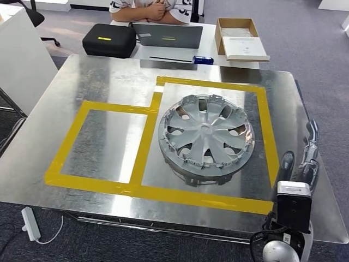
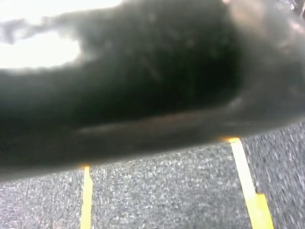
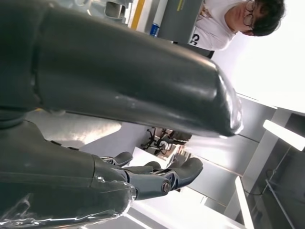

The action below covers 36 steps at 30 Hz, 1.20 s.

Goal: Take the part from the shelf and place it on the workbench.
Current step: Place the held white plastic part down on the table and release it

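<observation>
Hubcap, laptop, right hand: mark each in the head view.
Hubcap [image 1: 205, 131]: head view, centre hub.
Laptop [image 1: 168, 36]: head view, grey lid.
Right hand [image 1: 304, 164]: head view, dark fingers above the wrist camera.

Black case [image 1: 109, 40], grey laptop [image 1: 168, 36], blue pen-like obj [image 1: 203, 60] & open cardboard box [image 1: 240, 38] sat on far desk; person [image 1: 149, 11] seated behind, hands clasped.

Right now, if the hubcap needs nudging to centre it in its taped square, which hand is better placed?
The right hand, probably. It hovers open at the workbench's near right edge, beside the taped square holding the hubcap. The left wrist view looks down at carpet, so that arm seems to hang low.
</observation>
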### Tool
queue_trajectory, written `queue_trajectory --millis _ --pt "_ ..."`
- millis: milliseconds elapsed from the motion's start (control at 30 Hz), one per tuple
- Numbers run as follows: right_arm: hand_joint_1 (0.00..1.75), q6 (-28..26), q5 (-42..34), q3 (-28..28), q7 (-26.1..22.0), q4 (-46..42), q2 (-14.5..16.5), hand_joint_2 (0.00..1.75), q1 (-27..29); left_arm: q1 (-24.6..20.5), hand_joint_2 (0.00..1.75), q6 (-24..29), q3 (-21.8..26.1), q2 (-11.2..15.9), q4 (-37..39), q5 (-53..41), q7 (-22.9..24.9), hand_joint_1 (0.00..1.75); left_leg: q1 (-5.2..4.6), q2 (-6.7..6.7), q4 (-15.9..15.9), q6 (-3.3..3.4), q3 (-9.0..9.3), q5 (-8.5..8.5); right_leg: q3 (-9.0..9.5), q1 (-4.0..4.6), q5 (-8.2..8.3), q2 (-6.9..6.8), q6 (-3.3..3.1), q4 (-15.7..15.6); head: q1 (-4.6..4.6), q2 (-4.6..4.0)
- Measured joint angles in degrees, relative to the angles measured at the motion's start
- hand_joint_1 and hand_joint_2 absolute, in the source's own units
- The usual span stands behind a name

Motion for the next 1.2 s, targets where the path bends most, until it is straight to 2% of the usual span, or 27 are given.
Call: queue_trajectory --millis 67,100,133,200,267,333,400,433,467,533,567,600,633,667,733,767,800,833,900,933,967,1000,1067,1100,1133,1167,1200 --pt "0.0 0.0 -0.2 -0.1 0.0 0.0 0.1 0.0 0.3 0.0 0.0 0.0 0.0 -0.1 0.0 0.0 0.0 0.0 -0.08 0.08 0.0 0.22 -0.45 0.31 -2.52 -0.06 -3.5 -0.03 0.34 7.1 0.15 0.0" --pt "0.0 -0.1 -0.3 -0.1 -0.1 -0.1 0.1 0.0 0.5 0.0 0.0 0.0 0.0 -0.1 0.0 -0.1 0.0 0.0 -0.12 0.12 0.1 0.22 -0.67 0.47 -2.81 -0.06 -3.82 -0.03 0.42 8.6 0.14 0.0" --pt "0.0 -0.1 -0.5 -0.2 -0.2 -0.1 0.1 0.0 0.7 0.0 0.0 0.0 0.0 -0.2 0.0 -0.1 0.1 0.0 -0.13 0.14 0.1 0.17 -0.84 0.63 -2.04 -0.06 -3.07 -0.04 0.43 7.9 0.16 0.0" --pt "0.0 -0.3 -0.9 -0.4 -0.4 -0.3 0.2 0.0 0.9 0.0 0.0 0.0 0.0 -0.2 0.0 -0.1 0.1 0.0 -0.14 0.13 0.1 -0.07 -1.03 0.94 2.55 -0.06 0.14 -0.11 0.19 0.8 0.16 0.0" --pt "0.0 -0.5 -1.2 -0.6 -0.6 -0.8 0.3 0.0 1.0 0.0 0.0 0.1 0.0 -0.3 0.0 -0.1 0.1 0.0 -0.3 0.1 0.2 -0.54 -1.2 1.28 7.09 0.09 2.04 -0.16 -0.16 -6.3 0.13 0.0" --pt "0.0 -0.7 -1.5 -0.8 -0.8 -1.2 0.5 0.0 1.3 0.0 0.0 0.1 0.0 -0.4 0.0 -0.1 0.1 0.0 -0.41 0.09 0.2 -1.25 -1.38 1.76 8.15 0.3 2.23 -0.11 -0.55 -8.3 0.09 0.0" --pt "0.0 -0.7 -1.8 -1.0 -1.0 -1.4 0.6 0.0 1.6 0.0 0.0 0.1 0.0 -0.5 0.0 -0.1 0.1 0.0 -0.34 0.05 0.3 -1.98 -1.59 1.83 7.53 0.2 2.78 -0.13 -1.3 -8.6 0.09 0.0" --pt "0.0 -0.7 -2.0 -1.0 -1.1 -1.5 0.7 0.0 1.7 0.0 0.0 0.1 0.0 -0.5 0.0 -0.1 0.1 0.0 -0.3 0.01 1.0 -2.31 -1.92 0.91 7.22 0.1 3.15 -0.2 -1.77 -8.7 -0.03 0.0" --pt "0.0 -0.8 -2.1 -1.1 -1.2 -1.6 0.7 0.0 1.8 0.0 0.0 0.1 0.0 -0.5 0.0 -0.1 0.1 0.0 -0.25 -0.02 2.8 -2.57 -2.58 -0.92 6.87 -0.01 3.58 -0.28 -2.21 -8.9 -0.12 0.0" --pt "0.0 -0.8 -2.3 -1.2 -1.4 -1.7 0.9 0.0 2.0 0.0 0.0 0.1 0.0 -0.4 0.0 -0.1 0.1 0.0 -0.12 -0.03 9.3 -3.04 -4.66 -6.06 6.02 -0.01 4.36 -0.4 -2.7 -8.8 -0.31 0.0" --pt "0.0 -0.8 -2.4 -1.2 -1.5 -1.7 1.0 0.0 2.2 0.0 0.0 0.1 0.0 -0.4 0.0 -0.1 0.1 0.0 -0.08 -0.03 12.7 -3.19 -5.53 -7.99 5.51 0.04 4.77 -0.42 -2.76 -8.8 -0.32 0.0" --pt "0.0 -0.8 -2.5 -1.3 -1.5 -1.7 1.0 0.0 2.3 0.0 0.0 0.1 0.0 -0.4 0.0 -0.1 0.1 0.0 -0.07 -0.03 14.8 -3.27 -5.76 -8.81 4.95 0.08 5.15 -0.45 -2.75 -8.7 -0.31 0.0" --pt "0.0 -0.8 -2.6 -1.3 -1.6 -1.7 1.0 0.0 2.4 0.0 0.0 0.1 0.0 -0.4 0.0 0.0 0.1 0.0 -0.07 -0.03 15.1 -3.26 -5.11 -8.47 4.39 0.1 5.51 -0.44 -2.69 -8.6 -0.31 0.0" --pt "0.0 -0.8 -2.7 -1.4 -1.7 -1.7 1.1 0.0 2.5 0.0 0.0 0.1 0.0 -0.4 0.0 0.0 0.1 0.0 -0.08 -0.03 13.2 -3.12 -3.46 -7.24 3.88 0.13 5.84 -0.42 -2.6 -8.5 -0.32 0.0" --pt "0.0 -0.9 -2.9 -1.5 -1.9 -1.8 1.1 0.0 2.7 0.0 0.0 0.1 0.0 -0.3 -0.1 0.0 0.1 0.0 -0.2 -0.05 5.7 -2.57 1.8 -4.54 3.07 0.23 6.4 -0.36 -2.27 -8.3 -0.33 0.0" --pt "0.0 -0.9 -3.0 -1.6 -2.0 -1.9 1.1 0.0 2.8 -0.1 0.0 0.1 0.0 -0.2 -0.1 0.0 0.1 0.0 -0.3 -0.06 2.1 -2.27 4.04 -3.82 2.78 0.32 6.67 -0.36 -2.03 -8.1 -0.31 0.0" --pt "0.0 -0.9 -3.0 -1.6 -2.0 -2.0 1.1 0.0 2.9 -0.1 0.0 0.1 0.0 -0.2 -0.1 0.0 0.1 0.0 -0.4 -0.07 -0.3 -2.02 5.38 -3.6 2.54 0.39 6.97 -0.37 -1.71 -8.0 -0.29 0.0" --pt "0.0 -0.9 -3.0 -1.6 -2.1 -2.0 1.1 0.0 3.0 -0.1 0.0 0.2 0.0 -0.1 -0.2 0.0 0.1 0.0 -0.52 -0.08 -1.3 -1.79 5.81 -3.63 2.35 0.44 7.29 -0.4 -1.35 -7.9 -0.28 0.0" --pt "0.0 -1.0 -3.1 -1.7 -2.2 -2.1 1.1 0.0 3.2 0.0 0.0 0.2 0.0 -0.2 -0.2 0.0 0.1 0.0 -0.49 0.0 -1.7 -1.08 5.31 -3.13 2.08 0.37 7.68 -0.41 -0.62 -7.8 -0.31 0.0" --pt "0.0 -1.0 -3.1 -1.8 -2.2 -2.2 1.1 0.0 3.3 0.0 0.0 0.2 0.0 -0.2 -0.2 0.0 0.1 0.0 -0.41 0.1 -1.8 -0.57 4.97 -2.68 1.62 0.31 6.92 -0.39 -0.28 -7.3 -0.29 0.0" --pt "0.0 -1.0 -3.1 -1.8 -2.2 -2.2 1.1 0.0 3.4 0.1 0.0 0.2 0.0 -0.2 -0.2 0.0 0.1 0.0 -0.32 0.22 -2.0 -0.06 4.55 -2.15 0.87 0.26 5.23 -0.36 0.02 -5.7 -0.23 0.0" --pt "0.0 -1.0 -3.2 -1.9 -2.2 -2.2 1.1 0.0 3.5 0.1 0.0 0.2 0.0 -0.2 -0.2 0.0 0.1 0.0 -0.26 0.32 -2.0 0.3 3.99 -1.62 -0.22 0.16 2.7 -0.34 0.27 -2.9 -0.19 0.0" --pt "0.0 -1.0 -3.5 -2.0 -2.3 -2.2 1.1 0.0 3.8 0.0 0.0 0.2 0.0 -0.1 -0.2 0.0 0.1 0.0 -0.36 0.37 -2.0 0.58 2.66 -0.59 -2.5 0.06 -2.16 -0.34 0.7 4.6 -0.04 0.0" --pt "0.0 -1.0 -3.6 -2.0 -2.3 -2.2 1.1 0.0 3.9 0.1 0.0 0.2 0.0 -0.1 -0.2 0.0 0.1 0.0 -0.4 0.38 -1.9 0.57 1.93 -0.06 -2.96 0.04 -3.11 -0.34 0.83 7.4 -0.05 0.0" --pt "0.0 -1.0 -3.6 -2.1 -2.4 -2.2 1.1 0.0 4.1 0.1 0.0 0.2 0.0 -0.2 -0.2 0.0 0.2 0.0 -0.42 0.38 -1.9 0.51 1.22 0.46 -2.55 0.04 -2.8 -0.34 0.9 8.4 -0.03 0.0" --pt "0.0 -1.0 -3.7 -2.2 -2.4 -2.2 1.1 0.0 4.2 0.1 0.0 0.2 0.0 -0.2 -0.2 0.0 0.2 0.0 -0.43 0.38 -1.8 0.41 0.57 0.92 -1.02 0.03 -1.5 -0.34 0.88 7.2 -0.03 0.0" --pt "0.0 -1.0 -3.7 -2.3 -2.4 -2.3 1.1 0.0 4.2 0.1 0.0 0.2 0.0 -0.2 -0.2 0.0 0.2 0.0 -0.43 0.37 -1.7 0.27 -0.01 1.35 1.6 0.03 0.17 -0.35 0.79 3.9 -0.03 0.0"
